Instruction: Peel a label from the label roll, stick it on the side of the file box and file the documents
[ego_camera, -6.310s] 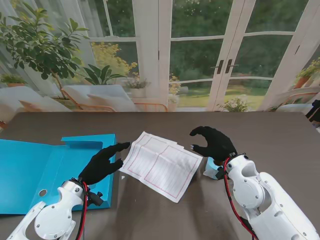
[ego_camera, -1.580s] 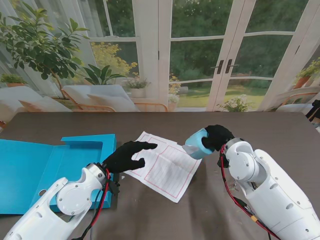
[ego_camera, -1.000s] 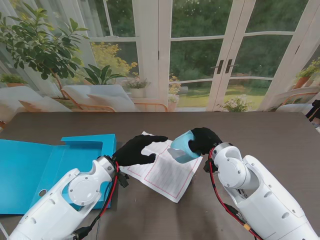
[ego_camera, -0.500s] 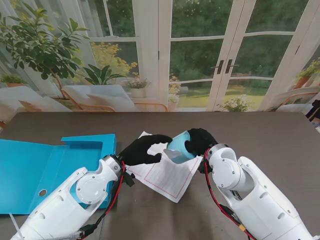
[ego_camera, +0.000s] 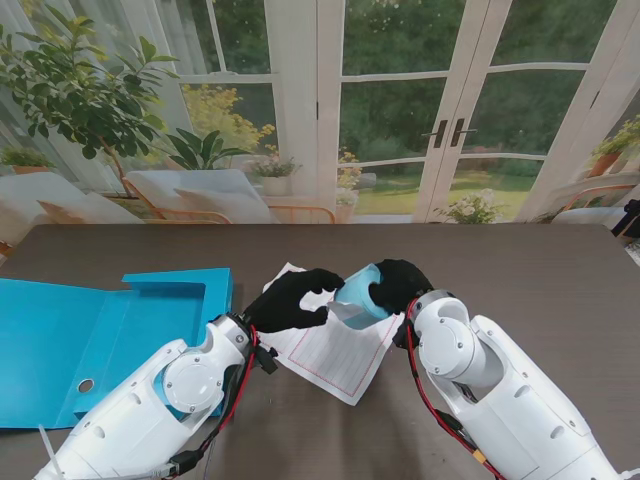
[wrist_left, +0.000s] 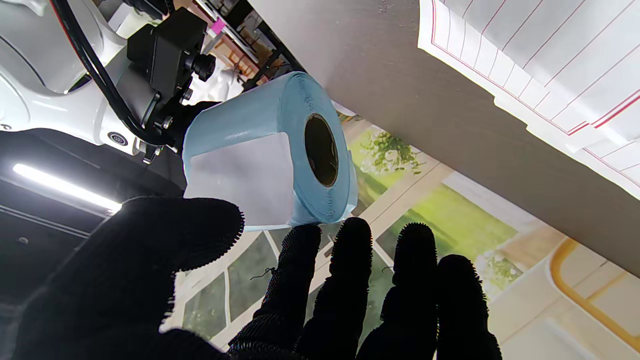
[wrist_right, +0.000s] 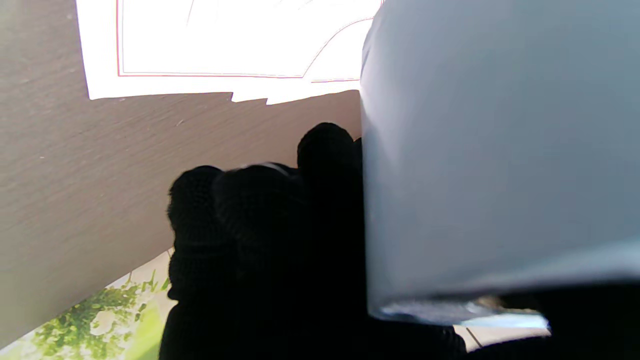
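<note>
Left wrist view alone shows the label roll (wrist_left: 300, 150) with its dark core; right hand (ego_camera: 398, 284) clamps it above the documents (ego_camera: 335, 345). Left hand (ego_camera: 292, 300), fingers (wrist_left: 345, 280) spread, touches the roll's edge.

I looked for words, numbers and signs and found none that I could read. The documents (ego_camera: 335, 340) near the middle of the table (ego_camera: 520, 260) had only red and grey lines, with no writing that I could make out. The label roll (wrist_left: 280, 150) showed a plain white label with nothing printed on it. The blue file box (ego_camera: 90, 330) by the table's left edge had no words either.
</note>
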